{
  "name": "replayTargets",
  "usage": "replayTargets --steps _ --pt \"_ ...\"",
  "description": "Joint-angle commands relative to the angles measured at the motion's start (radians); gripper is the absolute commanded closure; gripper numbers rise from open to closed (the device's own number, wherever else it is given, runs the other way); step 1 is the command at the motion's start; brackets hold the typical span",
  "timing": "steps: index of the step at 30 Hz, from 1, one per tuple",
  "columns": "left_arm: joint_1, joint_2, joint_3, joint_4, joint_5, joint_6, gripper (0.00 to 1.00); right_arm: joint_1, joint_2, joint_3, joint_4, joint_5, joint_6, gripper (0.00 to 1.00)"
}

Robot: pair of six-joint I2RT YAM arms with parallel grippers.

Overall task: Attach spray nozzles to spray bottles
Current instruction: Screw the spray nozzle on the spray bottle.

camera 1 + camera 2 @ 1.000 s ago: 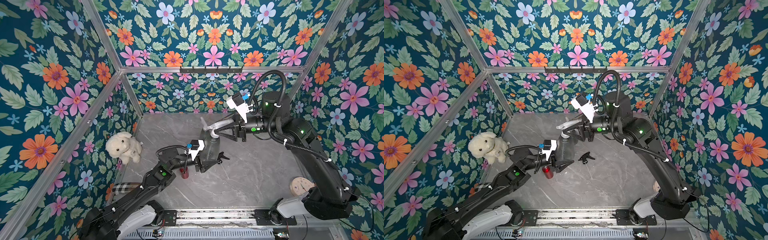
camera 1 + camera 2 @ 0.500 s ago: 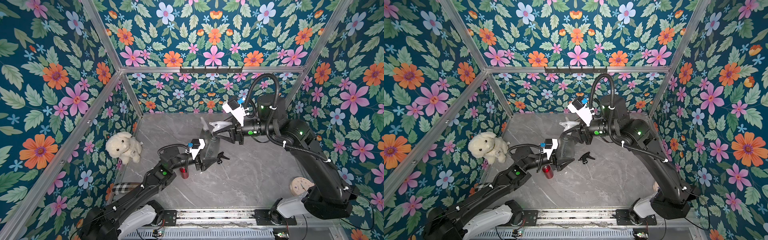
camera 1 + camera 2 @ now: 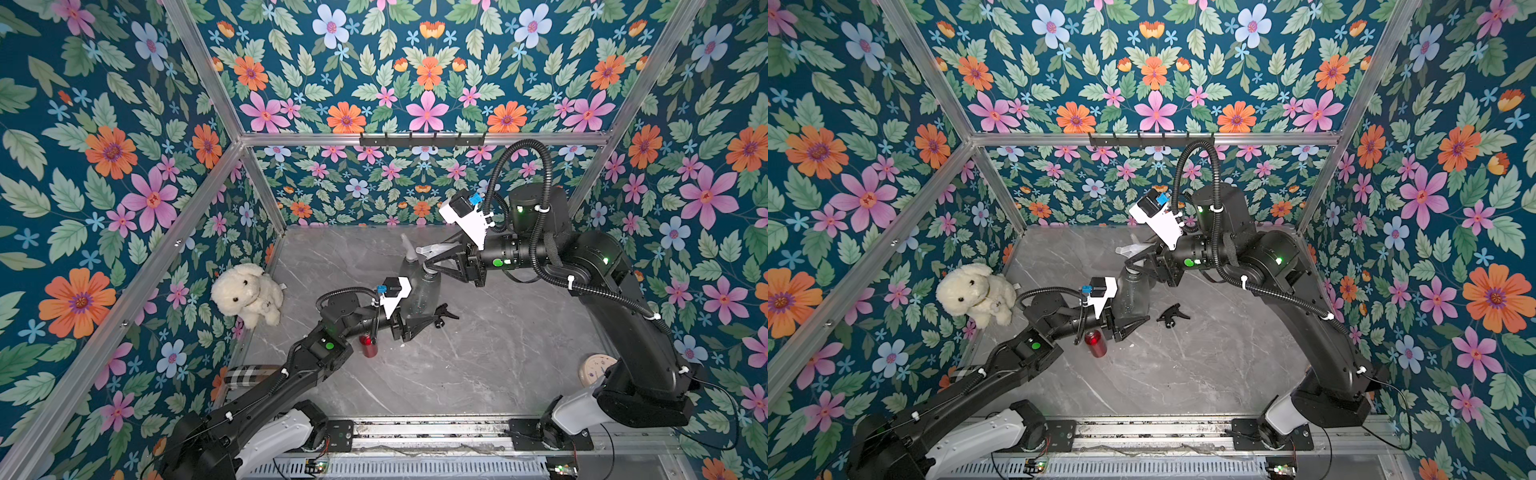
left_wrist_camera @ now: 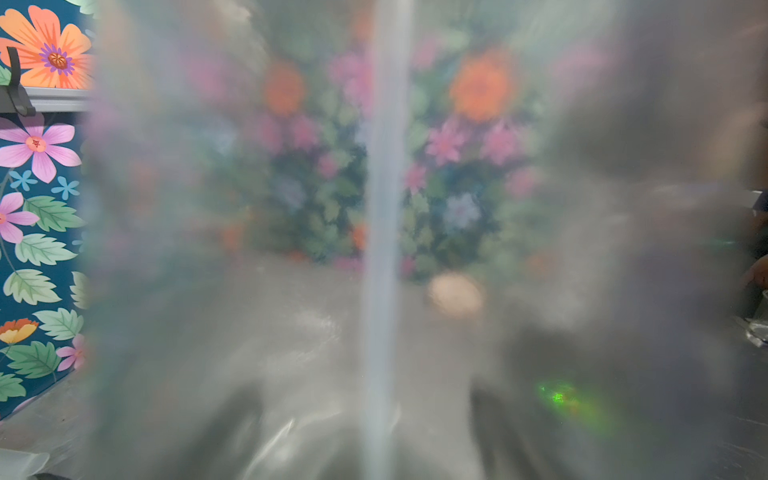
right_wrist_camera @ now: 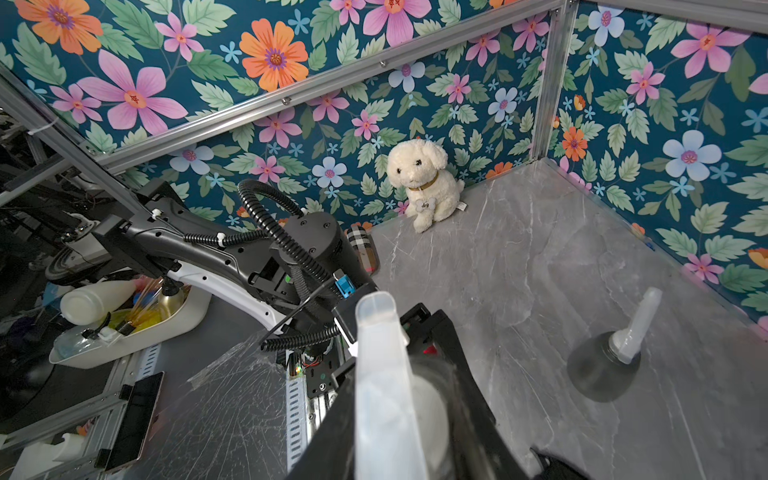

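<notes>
Right pincer (image 3: 430, 266) is pinching whitish nozzle (image 5: 382, 374) onto grey bottle (image 3: 422, 291), left pincer (image 3: 417, 322) clamping it. Rear bottle (image 5: 602, 374) done, red bottle (image 3: 1095, 343) waiting.

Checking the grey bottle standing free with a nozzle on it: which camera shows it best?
The right wrist view: the free bottle stands whole, unobstructed, nozzle on top. A top view shows little beyond that nozzle behind the held bottle; the left wrist view is blur.

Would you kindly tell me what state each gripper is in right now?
Left gripper: closed on the smoky-grey translucent plastic bottle.
Right gripper: closed on the whitish translucent trigger nozzle atop it.
</notes>
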Motion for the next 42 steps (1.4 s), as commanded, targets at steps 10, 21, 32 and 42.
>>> replayTargets --steps 10,21,32,42 --pt "0.000 -0.019 -0.013 0.048 -0.068 -0.007 1.00 0.033 0.018 -0.004 -0.024 0.108 0.046 0.81" --pt "-0.004 -0.056 -0.032 0.117 -0.259 -0.016 1.00 0.134 -0.057 -0.221 0.134 0.347 0.171 0.86" --pt "-0.087 -0.030 -0.001 0.095 -0.469 0.072 1.00 0.233 0.029 -0.165 0.107 0.574 0.271 0.85" --pt "-0.093 -0.052 -0.023 0.122 -0.480 0.082 1.00 0.235 0.064 -0.140 0.131 0.569 0.334 0.73"
